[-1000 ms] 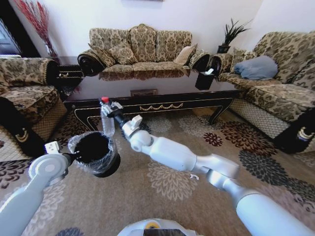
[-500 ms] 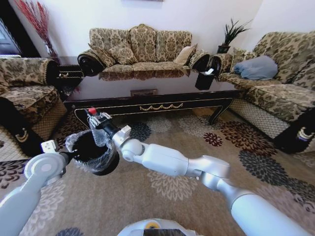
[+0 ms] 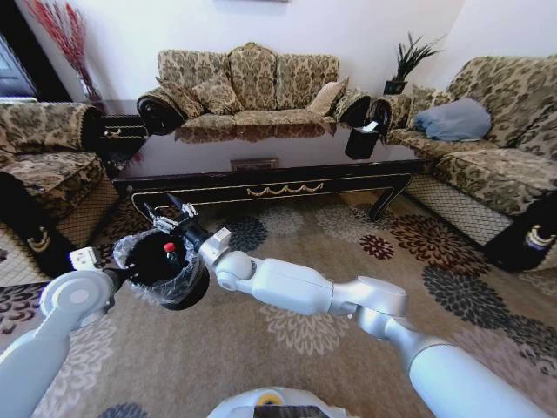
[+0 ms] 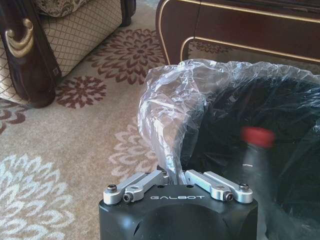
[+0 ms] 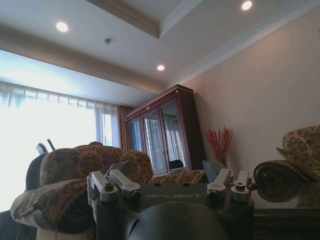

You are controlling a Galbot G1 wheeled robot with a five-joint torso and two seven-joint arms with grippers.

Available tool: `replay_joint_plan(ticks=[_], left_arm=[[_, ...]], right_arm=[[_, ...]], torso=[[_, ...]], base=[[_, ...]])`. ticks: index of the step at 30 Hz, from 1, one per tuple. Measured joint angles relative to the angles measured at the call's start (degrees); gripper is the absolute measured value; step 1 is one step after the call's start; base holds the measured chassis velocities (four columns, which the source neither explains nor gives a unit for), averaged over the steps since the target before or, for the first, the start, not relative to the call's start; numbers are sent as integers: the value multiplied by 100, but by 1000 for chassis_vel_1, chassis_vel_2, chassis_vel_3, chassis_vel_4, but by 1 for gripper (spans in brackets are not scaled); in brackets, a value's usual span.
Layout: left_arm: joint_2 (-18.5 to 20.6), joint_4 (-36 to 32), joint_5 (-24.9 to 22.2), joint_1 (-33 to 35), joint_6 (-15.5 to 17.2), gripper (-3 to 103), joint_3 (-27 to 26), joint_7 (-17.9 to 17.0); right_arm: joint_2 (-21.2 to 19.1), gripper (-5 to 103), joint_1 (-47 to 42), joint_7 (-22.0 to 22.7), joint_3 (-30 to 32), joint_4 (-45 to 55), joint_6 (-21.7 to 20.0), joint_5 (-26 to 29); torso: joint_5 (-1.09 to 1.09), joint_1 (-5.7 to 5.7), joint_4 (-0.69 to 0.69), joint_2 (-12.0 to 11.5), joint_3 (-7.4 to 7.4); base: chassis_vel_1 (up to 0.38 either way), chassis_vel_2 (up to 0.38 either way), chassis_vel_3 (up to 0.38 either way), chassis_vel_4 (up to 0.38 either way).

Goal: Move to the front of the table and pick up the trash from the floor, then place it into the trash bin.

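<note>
The trash bin (image 3: pixel 178 292), a black bucket lined with a clear bag, is held off the carpet in front of the table (image 3: pixel 270 187). My left gripper (image 3: pixel 122 275) is shut on its rim, and the left wrist view shows the fingers (image 4: pixel 145 184) clamped on the bag edge (image 4: pixel 165 125). My right gripper (image 3: pixel 171 215) stands open just over the bin's far rim, with nothing between its fingers (image 5: pixel 116 183). The clear plastic bottle with a red cap (image 3: pixel 169 252) is inside the bin, blurred in the left wrist view (image 4: pixel 257 150).
A black tissue box (image 3: pixel 361 141) stands on the table's right end. Patterned sofas (image 3: pixel 248 87) ring the table at the back, left (image 3: pixel 43 174) and right (image 3: pixel 505 148). Flowered carpet (image 3: pixel 409 252) spreads out to the right of my arm.
My right gripper carried the bottle down and left over the bin, then opened. The bottle dropped into the bin. The left arm kept holding the bin.
</note>
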Motion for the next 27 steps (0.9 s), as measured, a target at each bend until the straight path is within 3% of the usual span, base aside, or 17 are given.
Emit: replay_joint_plan(ticks=[6, 11, 14, 17, 20, 22, 23, 24, 26, 27], left_arm=[[-17, -5, 6, 50, -1, 2, -29, 0], [-23, -52, 7, 106, -3, 2, -91, 0], [-19, -99, -3, 133, -6, 2, -146, 0], [13, -147, -7, 217, -10, 2, -210, -12], [32, -172, -10, 240, -10, 2, -221, -20], [65, -193, -12, 240, -13, 2, -221, -33], [65, -193, -12, 240, -13, 2, -221, -33], [70, -197, -11, 240, -15, 2, -220, -34], [86, -207, -13, 232, -17, 2, -200, -39], [86, -207, -13, 232, -17, 2, -200, -39]], right_arm=[[-279, 99, -39, -3, 278, -33, -68, 31], [-639, 100, -173, 64, 566, 3, -311, 51], [-823, 100, -363, 404, 919, -38, -614, 101], [-1121, 100, -637, 1138, 1453, -132, -1252, 295], [-1315, 100, -786, 1504, 1701, -174, -1593, 444], [-1693, 100, -1097, 2356, 2032, -77, -2359, 859], [-1693, 100, -1097, 2356, 2032, -77, -2359, 859], [-1778, 100, -1176, 2682, 2109, -15, -2614, 1058], [-1931, 100, -1576, 3835, 2496, 234, -3387, 1957], [-1931, 100, -1576, 3835, 2496, 234, -3387, 1957]], torso=[[0, 0, 1, 0, 0], [0, 0, 1, 0, 0], [2, 0, 0, 0, 0], [2, 0, 0, 0, 0], [2, 0, 3, 0, 1], [2, 0, 2, 0, 1], [2, 0, 2, 0, 1], [2, 0, 1, 0, 1], [1, 0, -5, 0, 1], [1, 0, -5, 0, 1]], base=[[0, 0, 0, 0], [0, 0, 0, 0], [0, 0, 0, 0], [0, 0, 0, 0], [0, 0, 0, 0], [0, 0, 0, 0], [0, 0, 0, 0], [0, 0, 0, 0], [0, 0, 0, 0], [0, 0, 0, 0]])
